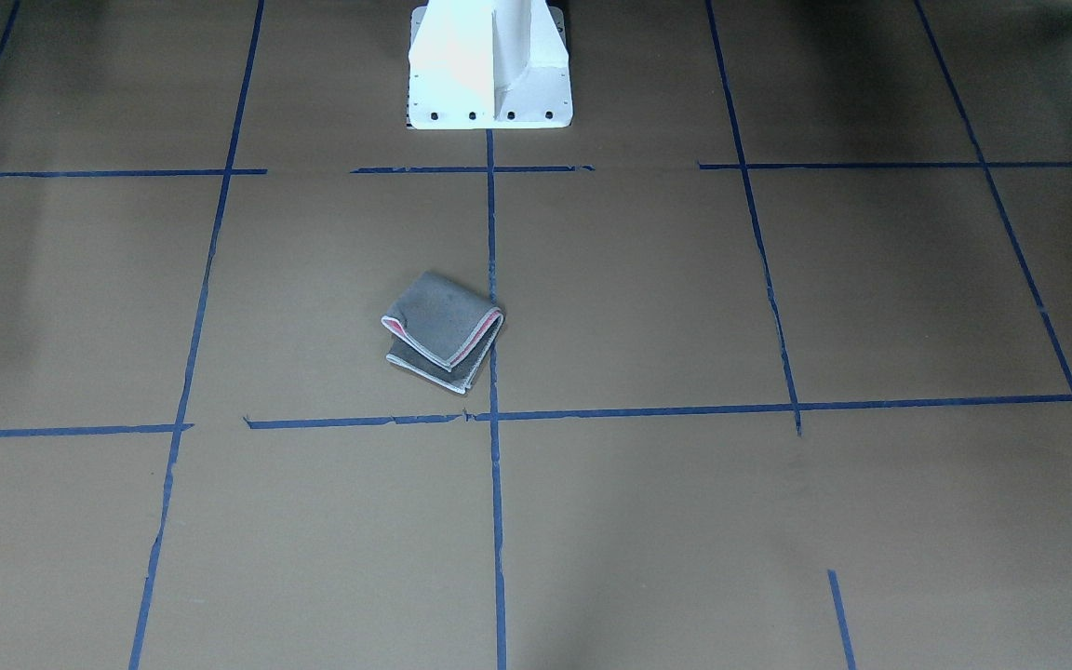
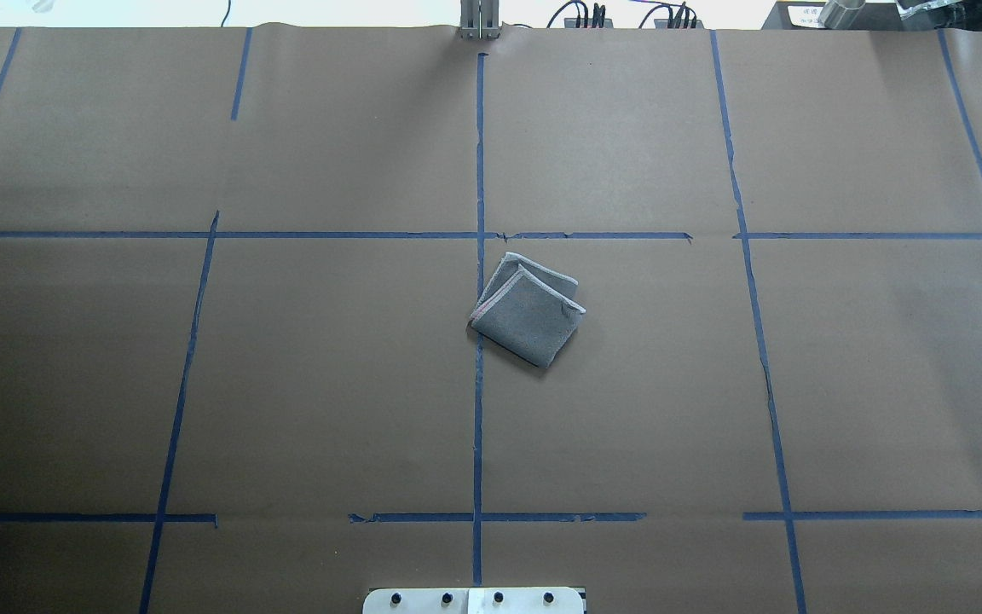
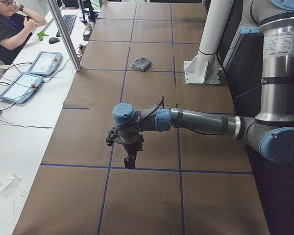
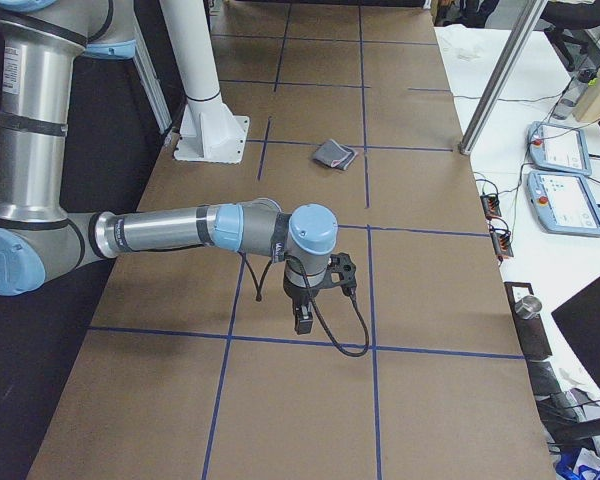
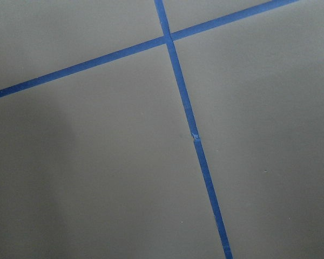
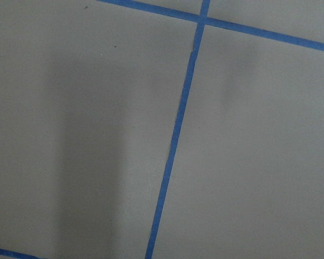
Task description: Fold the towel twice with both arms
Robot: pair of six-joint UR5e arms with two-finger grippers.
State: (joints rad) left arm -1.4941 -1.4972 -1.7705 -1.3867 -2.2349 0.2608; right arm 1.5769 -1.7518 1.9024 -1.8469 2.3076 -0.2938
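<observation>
Beside the centre tape line point(image 2: 479, 170) of the table point(image 2: 286, 384), the towel point(image 2: 529, 311) lies folded small, grey face outward. Well apart from it, the left gripper point(image 3: 130, 161) and the right gripper point(image 4: 302, 322) appear only in the side views. Whether they are released or clenched cannot be told.

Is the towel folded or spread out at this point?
Folded. The towel lies as a compact grey stack, with several pale-edged layers offset from one another and pink showing between them.

**A robotics lab, by every sign**

I look onto a table point(image 2: 329, 384) papered brown and gridded with blue tape point(image 2: 478, 170), a white pedestal point(image 1: 489, 65) bolted to it, the left arm point(image 3: 201, 121) and right arm point(image 4: 170, 230) reaching over it. Teach pendants point(image 3: 44, 62) lie on the white side bench point(image 3: 19, 127), where an operator point(image 3: 7, 29) sits near an aluminium post point(image 3: 63, 34).
</observation>
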